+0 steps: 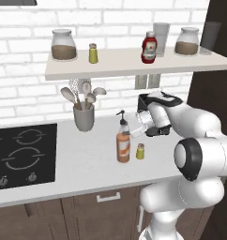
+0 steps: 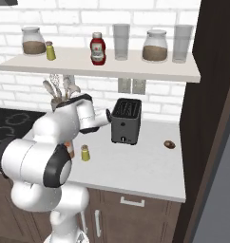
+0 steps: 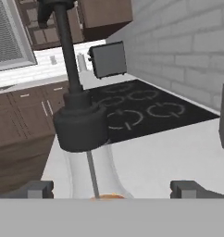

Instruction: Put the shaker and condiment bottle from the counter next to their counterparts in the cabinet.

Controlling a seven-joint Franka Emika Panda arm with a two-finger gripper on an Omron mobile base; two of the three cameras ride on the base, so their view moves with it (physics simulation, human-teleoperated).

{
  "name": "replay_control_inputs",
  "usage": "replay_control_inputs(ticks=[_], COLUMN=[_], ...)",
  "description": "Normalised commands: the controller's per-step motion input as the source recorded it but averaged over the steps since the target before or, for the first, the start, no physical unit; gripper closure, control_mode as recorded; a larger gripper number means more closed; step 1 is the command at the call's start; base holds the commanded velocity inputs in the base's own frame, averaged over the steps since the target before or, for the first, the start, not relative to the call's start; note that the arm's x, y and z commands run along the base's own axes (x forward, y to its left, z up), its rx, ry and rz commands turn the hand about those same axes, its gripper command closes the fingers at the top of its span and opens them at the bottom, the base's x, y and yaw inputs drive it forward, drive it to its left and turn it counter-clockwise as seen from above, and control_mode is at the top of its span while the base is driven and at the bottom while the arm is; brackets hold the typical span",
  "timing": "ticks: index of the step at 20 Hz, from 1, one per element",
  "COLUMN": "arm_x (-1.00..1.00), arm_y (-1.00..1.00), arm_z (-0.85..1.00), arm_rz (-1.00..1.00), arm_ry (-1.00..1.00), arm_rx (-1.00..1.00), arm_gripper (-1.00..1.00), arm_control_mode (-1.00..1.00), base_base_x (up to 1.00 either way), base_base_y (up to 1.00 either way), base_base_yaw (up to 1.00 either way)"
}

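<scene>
White worktop (image 1: 87, 164), frame centre: tall condiment bottle (image 1: 123, 146) looks top-heavy, slick; spread pincer (image 3: 113, 189) should clamp its body, not neck.

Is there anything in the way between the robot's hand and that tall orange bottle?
Nothing visible. In the hand view the open hand looks straight at the orange bottle's clear neck and black spout, which stand between its two fingertips. The small shaker stands beside the bottle, not in front of it.
</scene>
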Motion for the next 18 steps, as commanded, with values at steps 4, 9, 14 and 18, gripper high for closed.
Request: replay_control_inputs(ticks=[4, 9, 14, 18], arm_x=[0.00, -0.15, -0.29, -0.02], arm_y=[0.36, 0.41, -0.06, -0.37], arm_z=[-0.01, -0.01, 0.49, 0.87], arm_rz=[0.05, 0.08, 0.20, 0.25], arm_ry=[0.00, -0.08, -0.40, -0.32], arm_rx=[-0.09, -0.15, -0.12, -0.05], arm_gripper=[-1.00, 1.00, 1.00, 1.00], arm_control_mode=[-1.00, -1.00, -1.00, -1.00], base_base_x=[0.00, 0.00, 0.00, 0.00], base_base_y=[0.00, 0.00, 0.00, 0.00], base_base_yaw=[0.00, 0.00, 0.00, 0.00])
